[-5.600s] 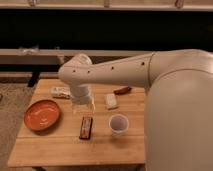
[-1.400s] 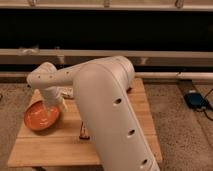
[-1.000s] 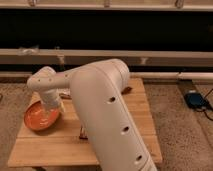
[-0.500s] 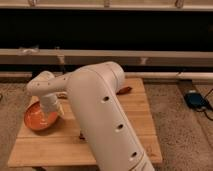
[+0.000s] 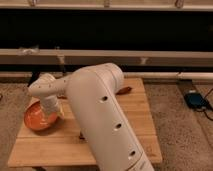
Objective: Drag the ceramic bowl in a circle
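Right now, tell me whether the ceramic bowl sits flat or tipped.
Flat: ceramic bowl rests level on the table; tool down at its rim.

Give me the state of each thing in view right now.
ceramic bowl: upright on the table's left part, its right side hidden behind the gripper.
gripper: down at the bowl's right side; contact not clear.
arm: stretched across the table's middle.
table: standing, largely covered by the arm.
reddish-brown item: lying by the table's far edge, apart from the bowl.
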Controlling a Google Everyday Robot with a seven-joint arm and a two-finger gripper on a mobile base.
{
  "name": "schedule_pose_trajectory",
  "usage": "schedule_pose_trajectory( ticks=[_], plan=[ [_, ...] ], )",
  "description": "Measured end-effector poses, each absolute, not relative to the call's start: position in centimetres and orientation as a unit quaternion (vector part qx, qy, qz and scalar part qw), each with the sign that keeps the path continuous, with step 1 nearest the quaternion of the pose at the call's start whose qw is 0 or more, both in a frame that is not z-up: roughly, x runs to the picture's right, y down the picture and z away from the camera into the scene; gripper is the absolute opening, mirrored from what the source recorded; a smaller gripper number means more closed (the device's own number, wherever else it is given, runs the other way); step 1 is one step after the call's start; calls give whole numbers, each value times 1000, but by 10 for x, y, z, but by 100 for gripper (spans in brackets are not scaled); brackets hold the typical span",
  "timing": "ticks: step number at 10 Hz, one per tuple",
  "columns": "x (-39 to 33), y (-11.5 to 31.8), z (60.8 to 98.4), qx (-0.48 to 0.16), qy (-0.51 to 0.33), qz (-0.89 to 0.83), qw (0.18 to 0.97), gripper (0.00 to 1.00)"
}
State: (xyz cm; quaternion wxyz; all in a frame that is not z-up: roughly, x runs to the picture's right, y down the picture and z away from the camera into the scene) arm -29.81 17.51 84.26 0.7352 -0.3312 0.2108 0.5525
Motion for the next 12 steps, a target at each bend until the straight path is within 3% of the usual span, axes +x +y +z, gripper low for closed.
schedule_pose_trajectory(
  ticks=[2, 7, 12],
  plan=[
    [-297, 175, 847, -333, 206, 549, 738, 54],
    [-262, 163, 855, -318, 217, 552, 739, 3],
    [-231, 114, 875, -273, 238, 573, 735, 0]
  ],
)
